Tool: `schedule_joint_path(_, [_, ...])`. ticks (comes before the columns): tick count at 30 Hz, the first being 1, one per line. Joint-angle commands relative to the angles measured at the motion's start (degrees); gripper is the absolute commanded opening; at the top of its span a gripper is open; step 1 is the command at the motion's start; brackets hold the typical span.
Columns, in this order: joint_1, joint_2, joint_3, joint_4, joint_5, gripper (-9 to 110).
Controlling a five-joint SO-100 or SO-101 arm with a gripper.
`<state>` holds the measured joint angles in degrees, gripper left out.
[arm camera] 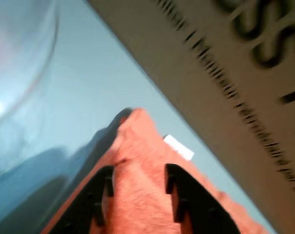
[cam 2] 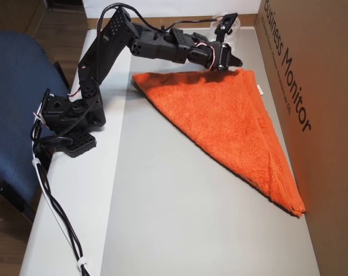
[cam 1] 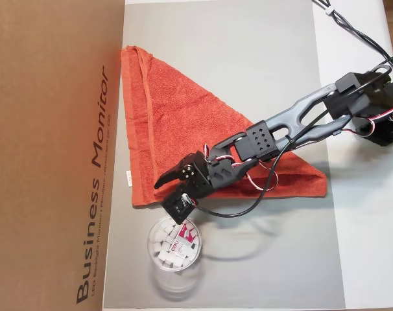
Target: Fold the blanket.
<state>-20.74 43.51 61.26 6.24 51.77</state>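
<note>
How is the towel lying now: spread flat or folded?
Folded: the towel lies as a triangle, with doubled layers showing along its edge.

Blanket folded into a triangle, flat on the mat, one long edge just beside the cardboard box at the left of an overhead view. Tag on that edge, facing the box. Tub on the mat below the blanket's lower edge, near but apart, with small blocks inside. Arm base on the table at the mat's far side from the box. Gripper over the blanket's corner nearest the tub, fingers part open above the cloth. Chair beyond the table edge, behind the base.
</note>
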Motion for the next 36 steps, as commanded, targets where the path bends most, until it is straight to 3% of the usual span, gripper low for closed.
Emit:
schedule_joint_path(1, [-0.35, 9.67, 2.64, -0.35, 2.37, 8])
schedule_joint_path(36, [5.89, 68.29, 59.50, 2.46, 53.53, 9])
